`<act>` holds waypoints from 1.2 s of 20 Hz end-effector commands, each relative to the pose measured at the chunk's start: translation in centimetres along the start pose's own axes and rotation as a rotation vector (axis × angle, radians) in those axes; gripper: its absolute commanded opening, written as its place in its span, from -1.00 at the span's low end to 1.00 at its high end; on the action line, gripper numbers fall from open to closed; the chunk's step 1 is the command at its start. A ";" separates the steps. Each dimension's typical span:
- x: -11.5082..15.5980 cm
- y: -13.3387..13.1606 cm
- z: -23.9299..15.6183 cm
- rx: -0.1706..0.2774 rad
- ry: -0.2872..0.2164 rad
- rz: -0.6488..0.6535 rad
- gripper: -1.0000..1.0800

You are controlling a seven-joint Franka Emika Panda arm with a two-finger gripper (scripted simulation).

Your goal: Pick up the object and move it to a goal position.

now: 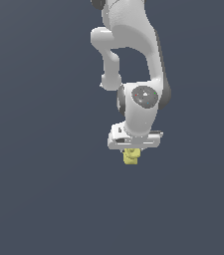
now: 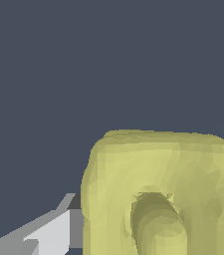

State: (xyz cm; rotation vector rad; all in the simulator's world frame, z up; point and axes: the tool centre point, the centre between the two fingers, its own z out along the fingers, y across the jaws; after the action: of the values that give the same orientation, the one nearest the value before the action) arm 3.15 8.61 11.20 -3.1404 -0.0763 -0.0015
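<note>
Wrist view alone shows object's hollow, end effector pinching it

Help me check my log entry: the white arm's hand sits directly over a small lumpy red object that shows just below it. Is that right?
Not quite: the object is pale yellow, not red. The exterior view shows it just below the white arm's hand, and the wrist view shows the same yellow, lumpy surface close up. The rest of your entry stands.
</note>
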 end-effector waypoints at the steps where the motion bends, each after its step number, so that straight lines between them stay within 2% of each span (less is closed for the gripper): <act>1: 1.4 -0.4 -1.0 0.000 0.000 0.000 -1.00; 13: 6.9 -2.0 -4.5 0.000 -0.001 0.000 -1.00; 24: 8.9 -2.6 -5.8 0.000 -0.001 0.000 -1.00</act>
State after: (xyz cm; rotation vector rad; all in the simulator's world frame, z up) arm 11.75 11.57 16.90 -3.1405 -0.0762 -0.0005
